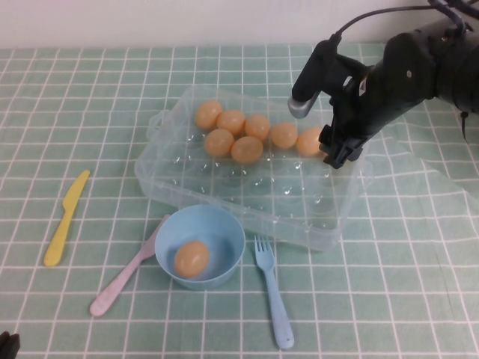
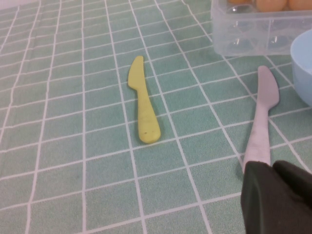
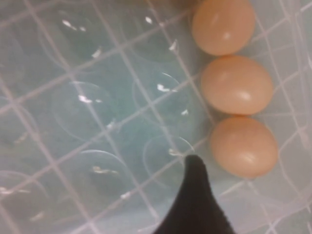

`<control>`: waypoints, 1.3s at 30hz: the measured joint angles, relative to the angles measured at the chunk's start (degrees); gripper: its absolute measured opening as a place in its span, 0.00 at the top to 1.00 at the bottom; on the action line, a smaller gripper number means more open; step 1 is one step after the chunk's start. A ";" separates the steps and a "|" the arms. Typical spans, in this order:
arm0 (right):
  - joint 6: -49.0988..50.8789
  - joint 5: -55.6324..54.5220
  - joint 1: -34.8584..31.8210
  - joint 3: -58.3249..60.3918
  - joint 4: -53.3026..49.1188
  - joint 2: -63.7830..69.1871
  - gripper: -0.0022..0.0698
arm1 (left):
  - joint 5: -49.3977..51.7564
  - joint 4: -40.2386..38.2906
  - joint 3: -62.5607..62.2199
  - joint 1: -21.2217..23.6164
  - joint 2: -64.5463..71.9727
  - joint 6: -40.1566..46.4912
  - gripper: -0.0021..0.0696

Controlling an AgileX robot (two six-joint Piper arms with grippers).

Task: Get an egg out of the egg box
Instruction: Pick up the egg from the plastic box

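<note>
The clear egg box lies in the middle of the table and holds several tan eggs along its far side. My right gripper hangs open and empty over the box's right end, just beside the rightmost egg. In the right wrist view its dark tip points at empty cups next to that egg, and two more eggs lie in a row beyond. My left gripper is parked at the near left corner, shut and empty.
A light-blue bowl with one egg stands in front of the box. A pink knife lies to its left, a blue fork to its right, and a yellow knife further left.
</note>
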 joint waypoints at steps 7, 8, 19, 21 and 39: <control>0.00 -5.53 -0.23 2.01 -2.21 2.08 0.35 | 0.00 0.00 0.00 0.00 0.00 0.00 0.97; 0.00 -6.85 -0.23 3.18 -1.89 1.80 0.35 | 0.00 0.00 0.00 0.00 0.00 0.00 0.97; 0.00 -16.67 -0.23 9.53 -2.44 -0.63 0.35 | 0.00 0.00 0.00 0.00 0.00 0.00 0.97; 0.00 -16.86 -0.23 9.53 -3.28 -0.36 0.35 | 0.00 0.00 0.00 0.00 0.00 0.00 0.97; 0.00 -17.14 -1.05 9.69 -4.14 4.17 0.34 | 0.00 0.00 0.00 0.00 0.00 0.00 0.97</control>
